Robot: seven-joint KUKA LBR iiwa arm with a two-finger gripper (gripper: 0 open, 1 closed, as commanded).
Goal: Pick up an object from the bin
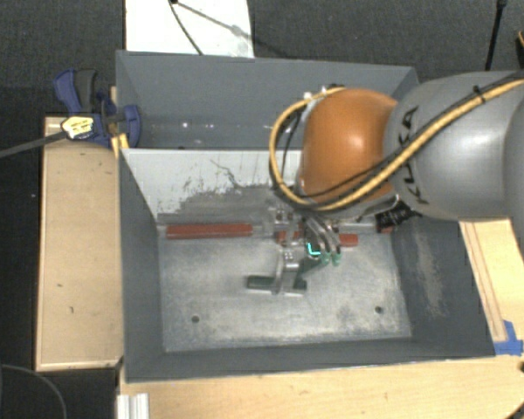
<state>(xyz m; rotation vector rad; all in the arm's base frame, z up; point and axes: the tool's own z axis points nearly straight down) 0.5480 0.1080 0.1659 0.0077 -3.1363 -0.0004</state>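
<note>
My gripper (293,267) hangs low over the middle of the bin floor, under the arm's orange cover. Right below it and slightly to its left lies a small dark grey angular piece (264,284), flat on the floor; the gripper's lower end meets or overlaps its right end. A small green-tinted part (317,253) sits close against the gripper's right side, and I cannot tell whether it is loose. Behind the gripper a long, thin red-brown bar (208,230) lies along the foot of the back wall, its right stretch partly hidden by the gripper.
The arm with its orange cover and cables comes in from the right and hides the bin's back right part. Bare floor lies to the left, front and right of the gripper.
</note>
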